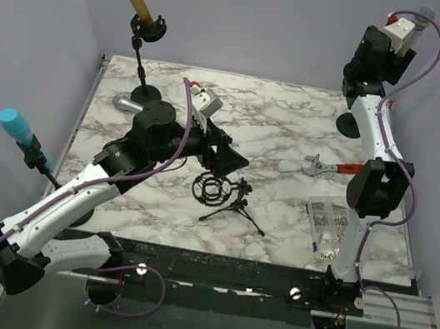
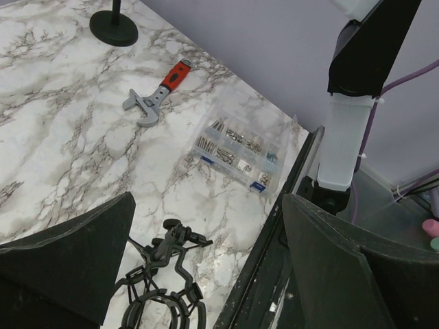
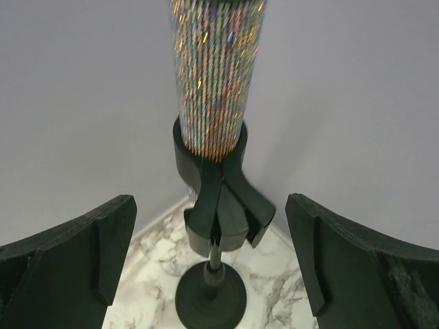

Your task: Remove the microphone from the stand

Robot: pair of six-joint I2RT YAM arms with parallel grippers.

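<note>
step: grab the sparkly glitter microphone (image 3: 212, 75) | where: top middle of frame, stuck in black clip (image 3: 221, 205) of thin black stand (image 3: 211, 298) | right gripper (image 3: 208, 199): wide open, empty | left gripper (image 2: 208, 205): open, empty | tip: move closer, squeeze above clip, pull up slowly

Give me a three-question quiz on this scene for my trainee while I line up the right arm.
1. True or false: the right gripper is shut on the glittery microphone.
2. The silver microphone is: A) lying on the white marble table, B) clipped upright, C) gripped.
3. Fill in: the black shock-mount tripod stand holds ___ microphone.
Key: 1 false, its jaws stand open either side of the black clip; 2 A; 3 no.
</note>
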